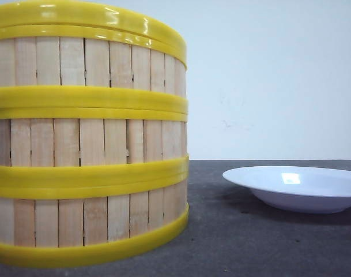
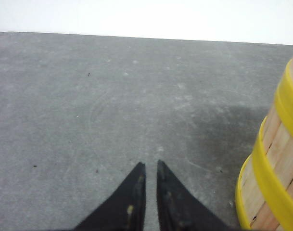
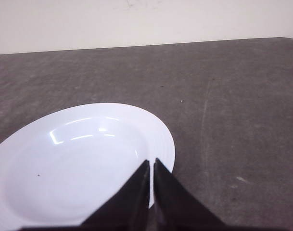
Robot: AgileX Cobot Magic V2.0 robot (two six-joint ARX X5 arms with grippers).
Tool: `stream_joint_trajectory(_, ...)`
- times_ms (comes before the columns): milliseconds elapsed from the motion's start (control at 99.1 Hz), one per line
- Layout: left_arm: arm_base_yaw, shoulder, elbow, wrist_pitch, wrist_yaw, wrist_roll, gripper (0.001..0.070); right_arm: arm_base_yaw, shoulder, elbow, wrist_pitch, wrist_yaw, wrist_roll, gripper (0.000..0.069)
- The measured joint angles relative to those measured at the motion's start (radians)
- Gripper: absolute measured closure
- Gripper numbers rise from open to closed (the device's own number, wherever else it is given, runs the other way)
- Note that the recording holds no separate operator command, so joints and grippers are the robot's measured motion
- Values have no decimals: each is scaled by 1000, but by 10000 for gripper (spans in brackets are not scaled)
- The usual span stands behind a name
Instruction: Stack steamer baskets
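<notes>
While three baskets (image 1: 89,138) are stacked in one column on the counter (image 1: 250,242), nothing is held by either arm. Left fingers (image 2: 149,169) are seen nearly together, tips a sliver apart, above bare counter, the stack's lower wall (image 2: 273,178) just to one side. Right fingers (image 3: 150,166) are likewise almost closed, poised over the near rim of a white dish (image 3: 79,163).

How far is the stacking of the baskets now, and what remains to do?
It looks done: three steamer baskets stand in one stack on the table, beside the white dish. Nothing is in hand: the left gripper and right gripper are shut and empty. No basket lies loose in these views.
</notes>
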Motion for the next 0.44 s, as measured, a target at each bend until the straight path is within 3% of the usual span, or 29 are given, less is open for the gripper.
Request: stream_joint_trajectory(444, 0, 0, 0, 0, 0, 0, 696, 0, 0, 0, 0, 2, 5, 683)
